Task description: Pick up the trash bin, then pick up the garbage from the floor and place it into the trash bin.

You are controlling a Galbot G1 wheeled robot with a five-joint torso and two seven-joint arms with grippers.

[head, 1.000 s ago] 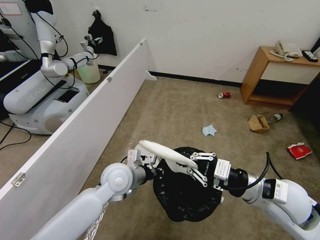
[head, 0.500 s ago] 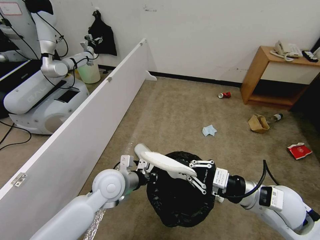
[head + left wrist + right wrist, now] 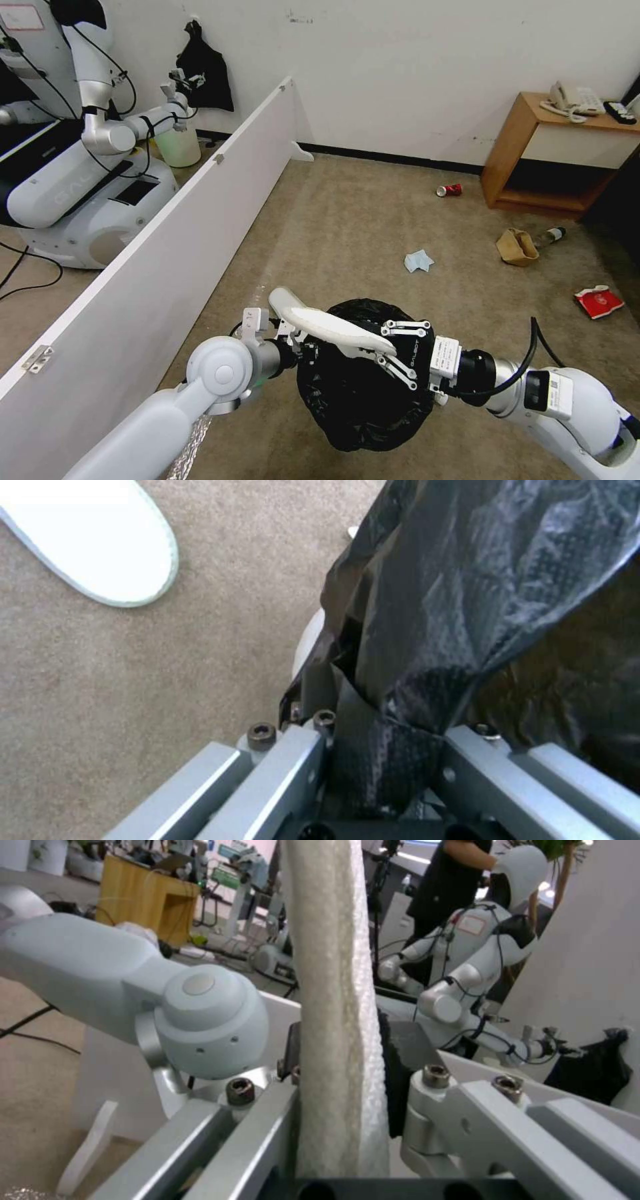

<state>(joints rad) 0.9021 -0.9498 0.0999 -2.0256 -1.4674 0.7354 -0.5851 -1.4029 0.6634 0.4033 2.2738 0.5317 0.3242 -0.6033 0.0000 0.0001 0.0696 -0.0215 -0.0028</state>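
Carpeted floor (image 3: 347,220) behind; left gripper (image 3: 293,337) clamps the trash bin (image 3: 360,393) rim; right gripper (image 3: 390,347) grips a white slipper (image 3: 330,320) above it.

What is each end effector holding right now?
Left end effector: shut on the trash bin.
Right end effector: opening, still holding the white slipper.

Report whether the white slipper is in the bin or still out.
Out. The right gripper holds the white slipper on edge above the trash bin, whose rim the left gripper grips.
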